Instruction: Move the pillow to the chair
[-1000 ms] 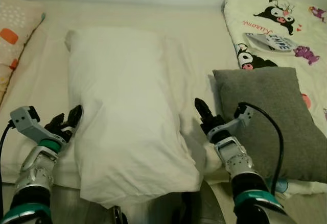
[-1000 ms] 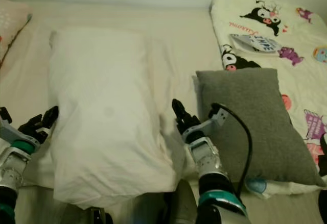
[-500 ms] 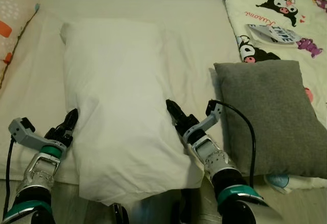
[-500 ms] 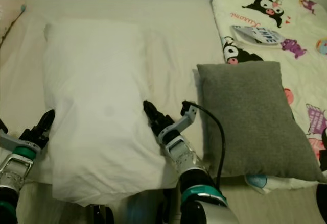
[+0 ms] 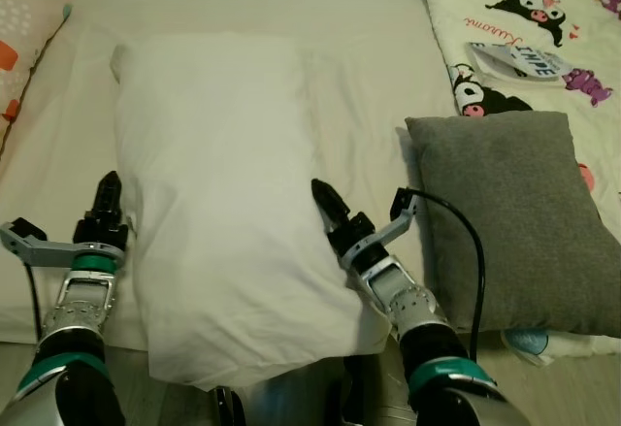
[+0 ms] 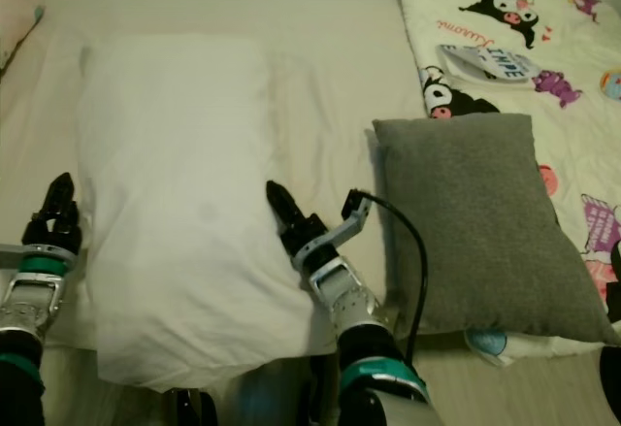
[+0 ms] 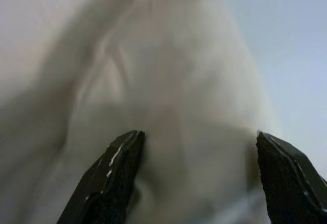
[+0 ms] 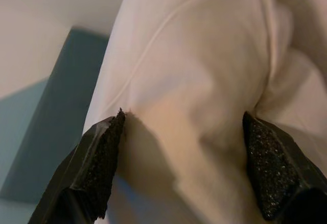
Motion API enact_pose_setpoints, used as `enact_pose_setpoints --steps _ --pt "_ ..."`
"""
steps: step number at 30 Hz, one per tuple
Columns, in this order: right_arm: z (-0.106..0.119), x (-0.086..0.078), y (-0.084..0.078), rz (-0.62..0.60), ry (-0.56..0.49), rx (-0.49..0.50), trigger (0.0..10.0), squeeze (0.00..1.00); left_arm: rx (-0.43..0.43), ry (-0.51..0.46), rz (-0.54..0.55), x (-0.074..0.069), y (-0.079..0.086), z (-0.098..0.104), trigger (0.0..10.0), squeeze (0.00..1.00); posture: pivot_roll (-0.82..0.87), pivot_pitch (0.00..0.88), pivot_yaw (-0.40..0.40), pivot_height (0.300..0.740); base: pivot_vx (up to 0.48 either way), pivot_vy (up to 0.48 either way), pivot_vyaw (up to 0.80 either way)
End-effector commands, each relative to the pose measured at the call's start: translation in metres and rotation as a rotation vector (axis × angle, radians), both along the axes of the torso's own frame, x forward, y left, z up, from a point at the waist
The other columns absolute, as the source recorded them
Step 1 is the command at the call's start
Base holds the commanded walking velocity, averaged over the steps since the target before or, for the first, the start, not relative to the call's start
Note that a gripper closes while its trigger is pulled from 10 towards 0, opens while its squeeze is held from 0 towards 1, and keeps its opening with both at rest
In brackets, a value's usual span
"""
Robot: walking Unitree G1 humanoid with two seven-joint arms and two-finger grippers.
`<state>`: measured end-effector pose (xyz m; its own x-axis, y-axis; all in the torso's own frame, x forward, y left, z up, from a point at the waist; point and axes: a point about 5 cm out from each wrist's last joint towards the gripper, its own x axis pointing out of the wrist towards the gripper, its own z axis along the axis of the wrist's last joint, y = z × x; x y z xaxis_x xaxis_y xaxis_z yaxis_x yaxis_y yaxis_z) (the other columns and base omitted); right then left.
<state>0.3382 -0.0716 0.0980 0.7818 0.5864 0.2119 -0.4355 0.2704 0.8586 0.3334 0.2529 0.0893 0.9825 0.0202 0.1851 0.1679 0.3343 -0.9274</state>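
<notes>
Slippage is the chief risk: the pillow is large and soft, and if it is pinched only by loose cover at its two long edges, it may sag or slide out when lifted. Near the bed's front edge, the left gripper is held at the pillow's 9 o'clock side, fingers pointing toward 12. The right gripper is set at its 3 o'clock edge, fingers angled toward 11. In both wrist views the fingers are seen spread wide with white fabric bulging between them, nothing clamped yet. The pillow lies lengthwise on the bed. A grey cushion lies just beside at 3 o'clock and could be snagged by the right arm's cable. No chair is seen.
</notes>
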Motion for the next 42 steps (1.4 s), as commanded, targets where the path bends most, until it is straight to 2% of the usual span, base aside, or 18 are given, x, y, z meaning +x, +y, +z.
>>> enact_pose_setpoints --steps 1,5,9,14,21,22,23,24,27,28,30,31,32,33,34,35,36,42 --pt "-0.006 -0.015 0.032 0.130 0.006 0.030 10.0 0.00 0.030 0.057 -0.083 -0.007 -0.011 -0.016 10.0 1.00 0.01 0.234 -0.003 0.595 0.000 0.000 0.00" --pt "-0.007 -0.028 0.047 0.266 -0.033 -0.006 10.0 0.00 0.087 0.175 -0.176 -0.017 -0.033 -0.041 10.0 1.00 0.00 0.234 -0.002 0.595 0.000 0.000 0.00" --pt "-0.007 -0.029 0.050 0.287 -0.040 -0.019 10.0 0.00 0.109 0.213 -0.164 -0.022 -0.032 -0.048 10.0 1.00 0.00 0.235 0.002 0.595 0.000 0.000 0.00" --pt "-0.004 -0.033 0.051 0.304 -0.042 -0.011 10.0 0.00 0.043 0.222 -0.068 -0.030 -0.011 -0.051 10.0 1.00 -0.01 0.243 0.006 0.595 0.000 0.000 0.00" --pt "0.002 -0.037 0.056 0.345 -0.067 0.008 10.0 0.00 0.024 0.222 -0.137 -0.033 -0.020 -0.055 10.0 1.00 -0.02 0.244 0.014 0.595 0.000 0.000 0.00" --pt "0.003 -0.039 0.059 0.367 -0.084 -0.003 10.0 0.00 0.064 0.237 -0.188 -0.032 -0.031 -0.058 10.0 0.74 -0.02 0.245 0.016 0.595 0.000 0.000 0.00" --pt "0.003 -0.039 0.059 0.367 -0.084 -0.003 10.0 0.00 0.064 0.237 -0.188 -0.032 -0.031 -0.058 10.0 0.74 -0.02 0.245 0.016 0.595 0.000 0.000 0.00" --pt "0.004 -0.041 0.061 0.381 -0.096 -0.011 10.0 0.00 0.094 0.246 -0.221 -0.032 -0.038 -0.059 10.0 0.00 -0.02 0.245 0.016 0.595 0.000 0.000 0.00" --pt "0.006 -0.049 0.067 0.466 -0.124 -0.019 10.0 0.00 0.075 0.228 -0.273 -0.027 -0.053 -0.057 10.0 0.00 -0.02 0.244 0.020 0.595 0.000 0.000 0.00" --pt "0.007 -0.054 0.071 0.515 -0.136 -0.022 7.6 0.00 0.052 0.203 -0.298 -0.025 -0.059 -0.054 10.0 0.00 -0.02 0.242 0.022 0.595 0.000 0.000 0.00" --pt "0.007 -0.059 0.074 0.557 -0.145 -0.027 7.6 0.00 0.036 0.185 -0.319 -0.023 -0.065 -0.052 10.0 0.00 -0.02 0.244 0.025 0.595 0.000 0.000 0.00" --pt "0.007 -0.063 0.077 0.597 -0.153 -0.038 3.3 0.00 0.022 0.171 -0.344 -0.020 -0.070 -0.049 10.0 0.00 -0.02 0.245 0.029 0.595 0.000 0.000 0.00" --pt "0.006 -0.068 0.079 0.628 -0.160 -0.049 0.7 0.00 0.019 0.159 -0.368 -0.019 -0.075 -0.047 10.0 0.00 -0.02 0.245 0.029 0.595 0.000 0.000 0.00" --pt "0.006 -0.070 0.080 0.646 -0.163 -0.056 0.7 0.00 0.017 0.152 -0.382 -0.018 -0.077 -0.046 10.0 0.00 -0.02 0.245 0.029 0.595 0.000 0.000 0.00" --pt "0.006 -0.072 0.081 0.660 -0.164 -0.062 0.0 0.00 0.023 0.156 -0.392 -0.018 -0.080 -0.046 6.3 0.00 -0.02 0.242 0.034 0.595 0.000 0.000 0.00" --pt "0.006 -0.072 0.081 0.660 -0.164 -0.062 0.0 0.00 0.023 0.156 -0.392 -0.018 -0.080 -0.046 6.3 0.00 -0.02 0.242 0.034 0.595 0.000 0.000 0.00" --pt "0.004 -0.073 0.082 0.665 -0.161 -0.068 0.0 0.00 0.030 0.160 -0.393 -0.017 -0.080 -0.046 0.0 0.00 -0.01 0.242 0.035 0.595 0.000 0.000 0.00" --pt "-0.001 -0.074 0.082 0.668 -0.146 -0.105 0.0 0.00 0.044 0.161 -0.391 -0.018 -0.077 -0.046 0.0 0.00 0.00 0.232 0.034 0.595 0.000 0.000 0.00"
